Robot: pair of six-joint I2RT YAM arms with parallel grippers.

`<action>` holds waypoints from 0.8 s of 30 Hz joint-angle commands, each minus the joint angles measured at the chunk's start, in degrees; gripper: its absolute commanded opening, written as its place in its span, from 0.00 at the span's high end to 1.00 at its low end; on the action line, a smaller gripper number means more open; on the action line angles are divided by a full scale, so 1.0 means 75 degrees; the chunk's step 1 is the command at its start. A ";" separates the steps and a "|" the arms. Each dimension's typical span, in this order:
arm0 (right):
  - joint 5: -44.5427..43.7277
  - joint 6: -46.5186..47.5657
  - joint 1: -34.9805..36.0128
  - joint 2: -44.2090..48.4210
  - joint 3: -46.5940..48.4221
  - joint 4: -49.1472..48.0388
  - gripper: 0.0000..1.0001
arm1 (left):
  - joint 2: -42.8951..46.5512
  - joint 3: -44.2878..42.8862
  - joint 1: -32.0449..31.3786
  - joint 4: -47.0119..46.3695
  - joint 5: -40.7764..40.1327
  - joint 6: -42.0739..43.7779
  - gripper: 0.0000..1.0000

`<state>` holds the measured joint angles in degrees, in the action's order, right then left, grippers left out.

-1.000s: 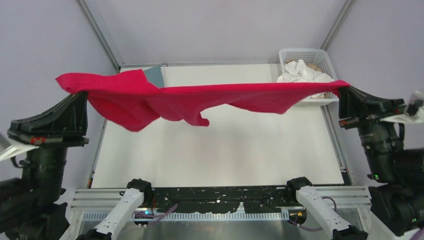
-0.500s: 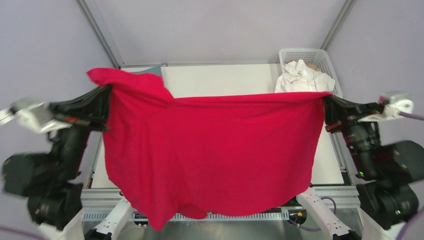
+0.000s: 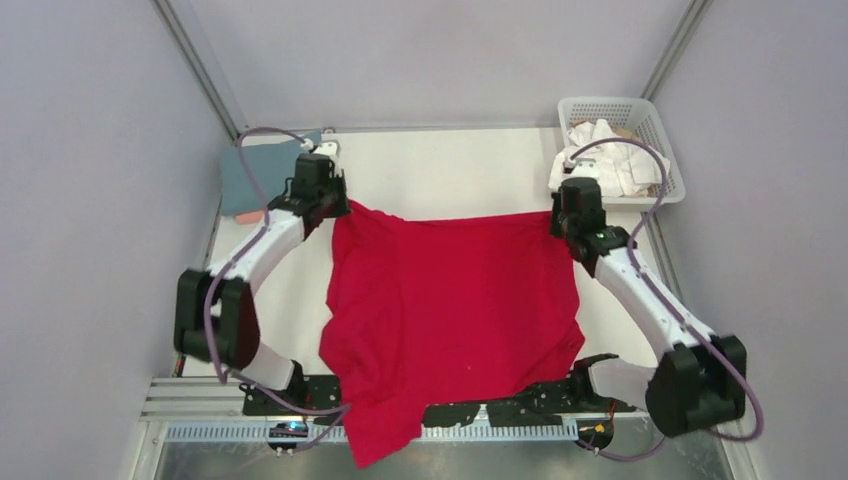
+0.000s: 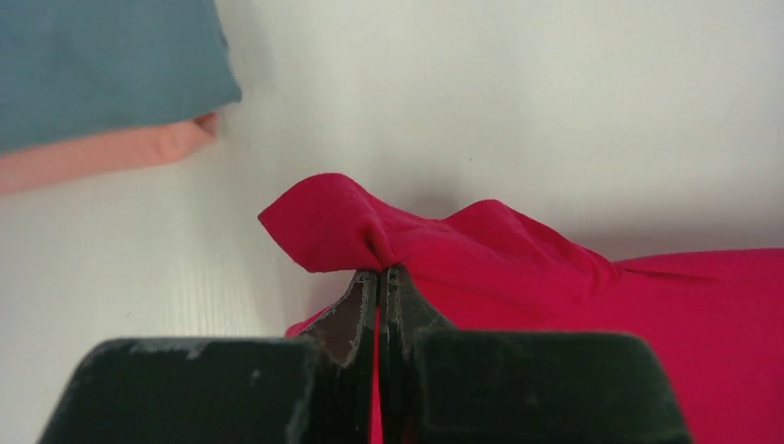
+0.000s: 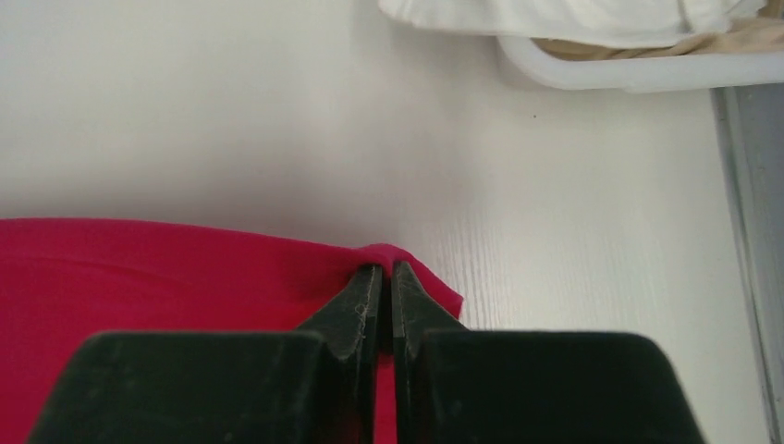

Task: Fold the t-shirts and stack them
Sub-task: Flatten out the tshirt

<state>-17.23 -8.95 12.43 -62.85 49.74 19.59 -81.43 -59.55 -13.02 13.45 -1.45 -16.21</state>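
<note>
Top external shows the red t-shirt [image 3: 450, 300] spread out, far corners pinched by left hand [image 4: 380, 273] and right hand [image 5: 386, 270].

From my feed I see a white table [image 3: 450, 170] with a faint wood grain, boxed in by plain pale lilac-grey walls [image 3: 430, 60] at the back and on both sides. Two slanting metal posts [image 3: 200, 65] rise from its far corners. A white lattice basket [image 3: 612, 101] sits at the far right corner. A ribbed aluminium rail [image 3: 190, 398] runs along the near edge, with what looks like shiny sheet metal [image 3: 520, 462] below it. The light is even and soft, and the shadows are faint.
</note>
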 commanded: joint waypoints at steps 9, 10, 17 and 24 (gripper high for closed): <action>-0.0940 -0.0474 -0.0433 -0.5155 0.2760 -0.1205 0.69 | -0.5908 -0.6701 0.0229 0.2765 0.0688 -0.0822 0.84; -0.1107 -0.0501 -0.0445 -0.5492 0.3328 -0.1059 0.66 | -0.6173 -0.7191 0.0254 0.3102 0.0549 -0.0932 0.72; -0.1338 -0.0554 -0.0450 -0.5700 0.4727 0.0455 0.14 | -0.5784 -0.7865 0.0309 0.3701 -0.0010 -0.1177 0.00; 0.1794 -0.1093 -0.0392 -0.4595 0.2893 -0.0169 0.05 | -0.3646 -0.5033 0.0168 0.2540 0.1190 -0.1629 0.00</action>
<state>-17.19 -13.89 9.13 -101.19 76.16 19.18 -119.37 -104.92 -10.90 37.36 1.69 -25.67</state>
